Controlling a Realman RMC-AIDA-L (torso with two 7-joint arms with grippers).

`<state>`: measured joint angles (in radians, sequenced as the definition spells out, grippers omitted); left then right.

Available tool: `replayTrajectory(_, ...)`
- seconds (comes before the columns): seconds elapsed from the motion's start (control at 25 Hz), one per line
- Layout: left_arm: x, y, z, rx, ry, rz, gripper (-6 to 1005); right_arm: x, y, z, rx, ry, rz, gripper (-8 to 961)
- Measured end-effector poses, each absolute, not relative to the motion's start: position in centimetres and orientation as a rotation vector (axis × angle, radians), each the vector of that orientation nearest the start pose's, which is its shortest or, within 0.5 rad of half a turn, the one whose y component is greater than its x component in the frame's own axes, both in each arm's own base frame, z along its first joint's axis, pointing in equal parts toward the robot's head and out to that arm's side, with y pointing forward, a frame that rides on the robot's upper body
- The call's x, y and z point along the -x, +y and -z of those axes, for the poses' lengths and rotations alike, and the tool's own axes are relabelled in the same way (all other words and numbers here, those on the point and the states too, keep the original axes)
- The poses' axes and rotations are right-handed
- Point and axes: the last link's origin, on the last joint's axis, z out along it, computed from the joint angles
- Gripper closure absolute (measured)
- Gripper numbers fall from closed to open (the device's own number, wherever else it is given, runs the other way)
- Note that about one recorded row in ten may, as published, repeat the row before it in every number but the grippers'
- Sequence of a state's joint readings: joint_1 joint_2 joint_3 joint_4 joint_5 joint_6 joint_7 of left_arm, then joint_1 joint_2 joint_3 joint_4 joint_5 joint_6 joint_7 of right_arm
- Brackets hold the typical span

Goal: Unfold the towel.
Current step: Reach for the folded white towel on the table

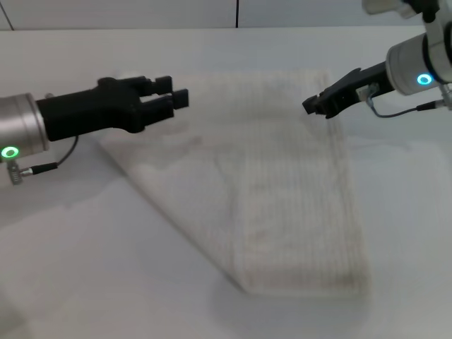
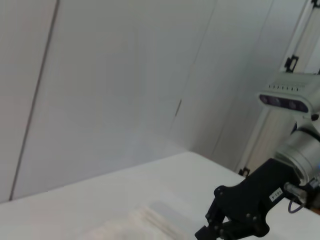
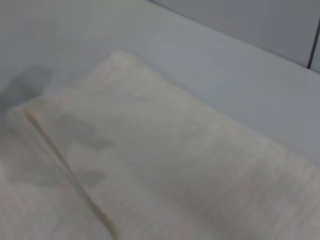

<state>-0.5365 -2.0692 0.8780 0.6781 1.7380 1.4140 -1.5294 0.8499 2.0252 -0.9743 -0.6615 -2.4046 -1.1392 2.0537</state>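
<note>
Nearest the robot, on the white table [image 1: 85, 282], the towel [image 1: 282, 205] is laid flat but is judged only partly unfolded: a doubled layer is seen along its right half, and a slanted fold edge runs along its left side. Farther out, the left tool [image 1: 173, 97] is held above the towel's far left corner, fingers parted, nothing gripped. The right tool [image 1: 316, 106] is positioned at the far right edge; its opening cannot be determined.
</note>
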Motion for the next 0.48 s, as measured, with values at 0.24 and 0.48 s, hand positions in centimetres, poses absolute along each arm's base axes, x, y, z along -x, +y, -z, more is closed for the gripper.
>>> replayTrajectory(0.24, 23.0, 36.0, 0.8, 2.625, -0.747, 0.807, 542, -21.8, 42.9, 1.8, 2.598, 0.862, 0.105, 954)
replayTrajectory(0.48, 23.0, 36.2, 0.9, 2.621, -0.753, 0.807, 543, -22.6, 42.5, 2.0, 2.605, 0.870, 0.171, 954)
